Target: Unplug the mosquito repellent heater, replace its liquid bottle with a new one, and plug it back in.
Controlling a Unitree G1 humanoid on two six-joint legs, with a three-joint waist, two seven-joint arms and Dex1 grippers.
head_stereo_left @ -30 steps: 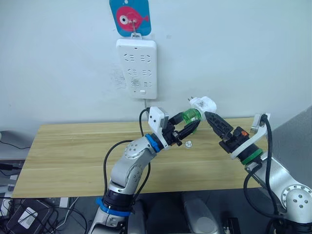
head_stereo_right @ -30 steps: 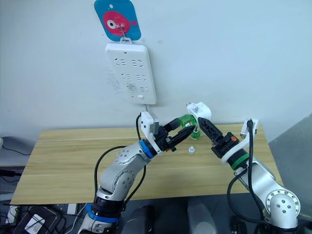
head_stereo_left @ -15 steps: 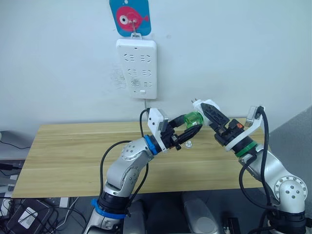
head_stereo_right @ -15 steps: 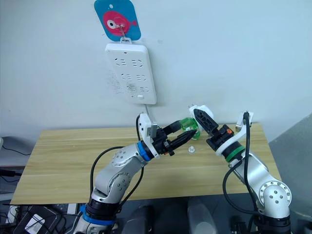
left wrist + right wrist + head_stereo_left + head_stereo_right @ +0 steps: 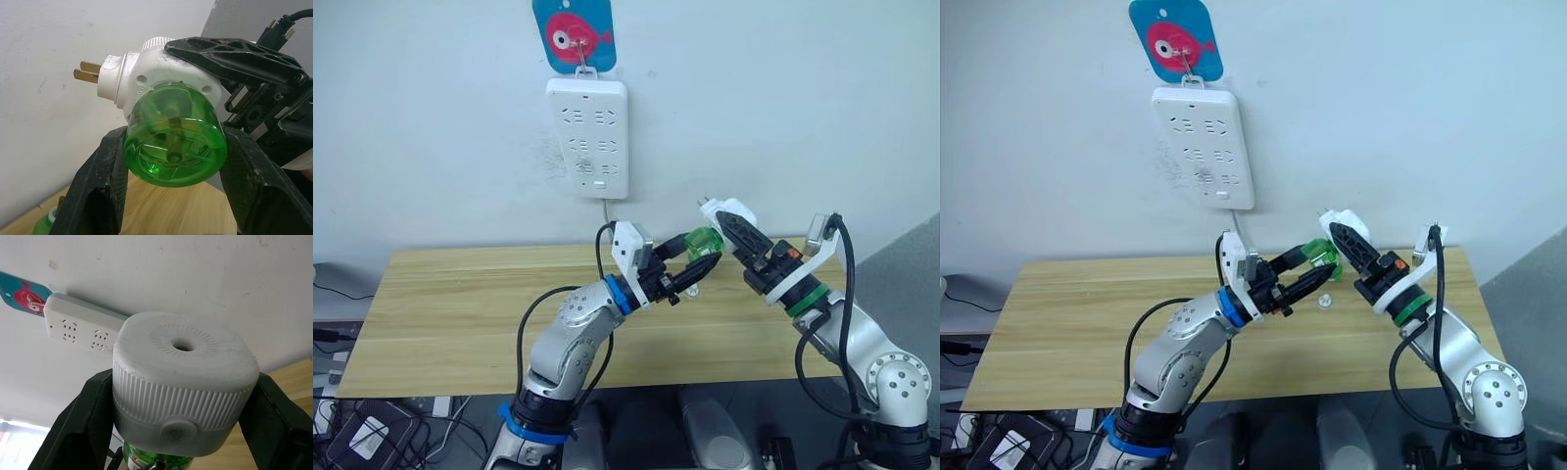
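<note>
The mosquito repellent heater [image 5: 728, 211], a small white rounded unit with two metal prongs [image 5: 89, 71], is held in the air above the table's right half. My right gripper [image 5: 725, 219] is shut on it, one black finger [image 5: 84, 430] on each side. A green liquid bottle [image 5: 175, 141] sits against the heater's underside. My left gripper [image 5: 702, 254] is shut on that bottle, its fingers [image 5: 100, 183] pressing both sides. In the right wrist view the heater [image 5: 183, 382] has a sliver of the green bottle [image 5: 152, 461] below it.
A long white power strip [image 5: 587, 137] hangs on the wall under a blue fish card [image 5: 575, 34], left of and above the grippers. A small white cap [image 5: 1325, 301] lies on the wooden table [image 5: 460, 304]. Another green bottle [image 5: 46, 223] stands on the table.
My right gripper has closed, so the heater now sits between its fingers pointing up. My left gripper has shifted slightly right with the green bottle against the heater.
</note>
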